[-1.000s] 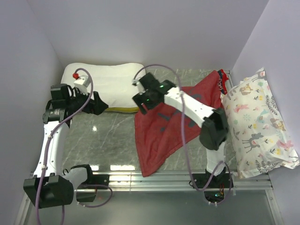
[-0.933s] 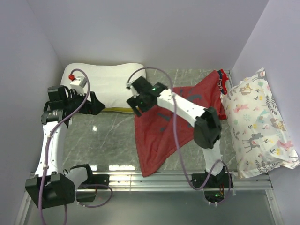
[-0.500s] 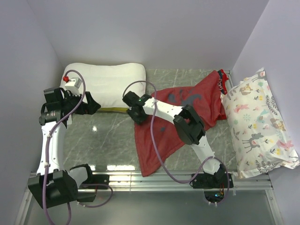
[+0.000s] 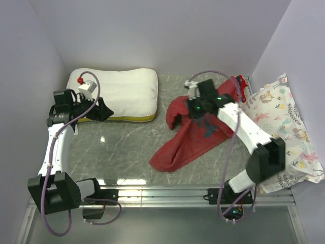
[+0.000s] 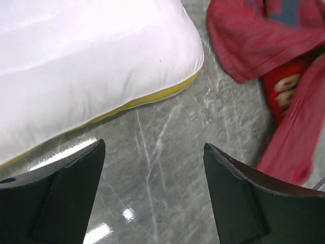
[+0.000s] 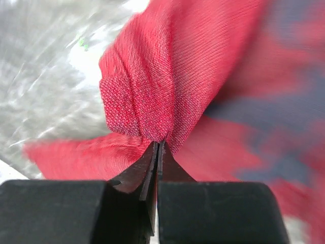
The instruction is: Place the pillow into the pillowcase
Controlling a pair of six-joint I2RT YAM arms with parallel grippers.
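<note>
The work surface is a grey marbled counter (image 4: 122, 147) enclosed by pale lilac walls on the left, far and right sides. You will find the pillow (image 4: 119, 94) lying flat in the far left corner of the counter. It is white with a wavy outline, and its yellow strip (image 5: 152, 97) runs along the edge facing the near side. The pillowcase (image 4: 190, 134) lies crumpled right of centre, well apart from the pillow, with bare counter between them. Its red fabric runs from the far right corner to a narrow tail towards the near edge, and dark grey marks show on its upward face.

The left end effector (image 4: 104, 112) has its fingers spread wide with nothing between them. It hangs at the near edge of the pillow. In the left wrist view you see only bare counter between the fingers, with the pillow's corner beyond.

The right end effector (image 6: 158, 145) has its fingers pressed together, pinching a fold of the pillowcase. The fabric bunches into a ridge directly at the fingertips. In the top view the pinched part stands raised at the left side of the pillowcase.

A second pillow (image 4: 282, 134), white with a floral animal print, leans at the right edge of the counter against the right wall. Whether it touches the pillowcase you cannot tell.
</note>
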